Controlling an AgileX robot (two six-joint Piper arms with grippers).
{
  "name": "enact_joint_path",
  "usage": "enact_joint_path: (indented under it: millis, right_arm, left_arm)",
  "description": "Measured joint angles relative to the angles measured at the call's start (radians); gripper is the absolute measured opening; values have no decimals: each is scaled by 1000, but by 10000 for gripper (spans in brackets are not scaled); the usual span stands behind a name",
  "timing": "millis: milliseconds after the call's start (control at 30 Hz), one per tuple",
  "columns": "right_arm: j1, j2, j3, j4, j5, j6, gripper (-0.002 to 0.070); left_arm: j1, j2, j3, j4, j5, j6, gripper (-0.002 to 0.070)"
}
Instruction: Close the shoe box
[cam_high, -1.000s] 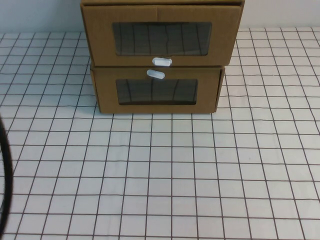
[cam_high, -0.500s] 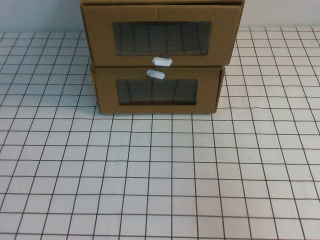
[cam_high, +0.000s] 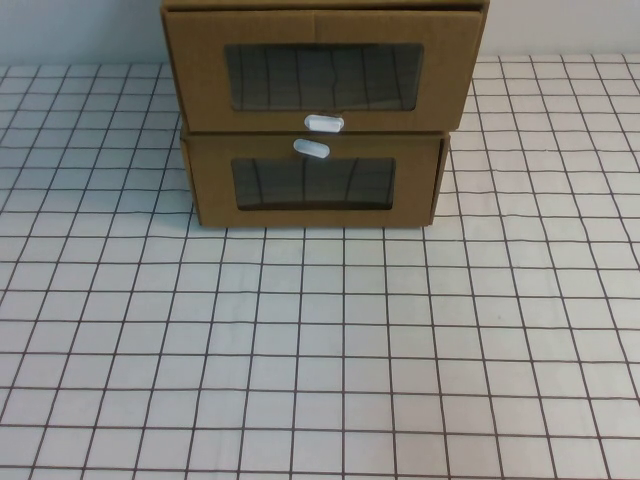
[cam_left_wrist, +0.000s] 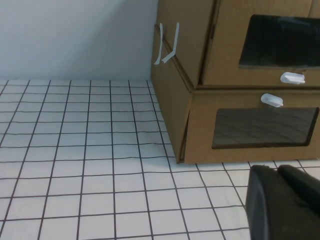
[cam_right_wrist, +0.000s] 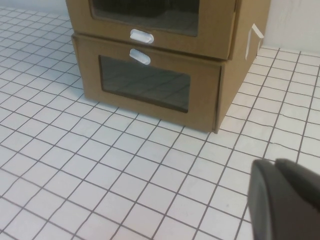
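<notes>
The shoe box (cam_high: 320, 70) is the upper of two stacked brown cardboard boxes at the table's far middle. It has a clear window and a white pull tab (cam_high: 324, 123) below it. Its drawer front stands out a little past the box underneath, as the left wrist view of the shoe box (cam_left_wrist: 260, 45) shows. Neither arm appears in the high view. My left gripper (cam_left_wrist: 276, 167) hangs shut and holds nothing, well above the table and short of the boxes' left front corner. My right gripper (cam_right_wrist: 277, 161) is likewise shut with nothing in it, short of their right front corner.
The lower cardboard box (cam_high: 313, 180) has its white tab (cam_high: 311, 148) above its window. A white cloth with a black grid (cam_high: 320, 350) covers the table. A pale wall (cam_left_wrist: 75, 35) stands behind the boxes. White tape strips (cam_left_wrist: 167, 45) hang on the stack's left side.
A black curved cable at the high view's left edge one second ago is gone. The boxes have not moved.
</notes>
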Motion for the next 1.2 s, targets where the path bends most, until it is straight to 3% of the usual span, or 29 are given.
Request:
enact_joint_path:
  millis: [367, 667, 867, 1200]
  right_arm:
    - [0, 0, 0, 0, 2, 0, -13]
    - [0, 0, 0, 5, 2, 0, -13]
    - [0, 0, 0, 5, 11, 0, -13]
    - [0, 0, 0, 5, 43, 0, -14]
  left_arm:
    - [0, -19, 51, 11, -48, 0, -5]
    - [45, -206, 362, 159, -167, 12, -5]
    - [50, -214, 419, 162, -67, 0, -5]
    - [50, -215, 419, 162, -58, 0, -5]
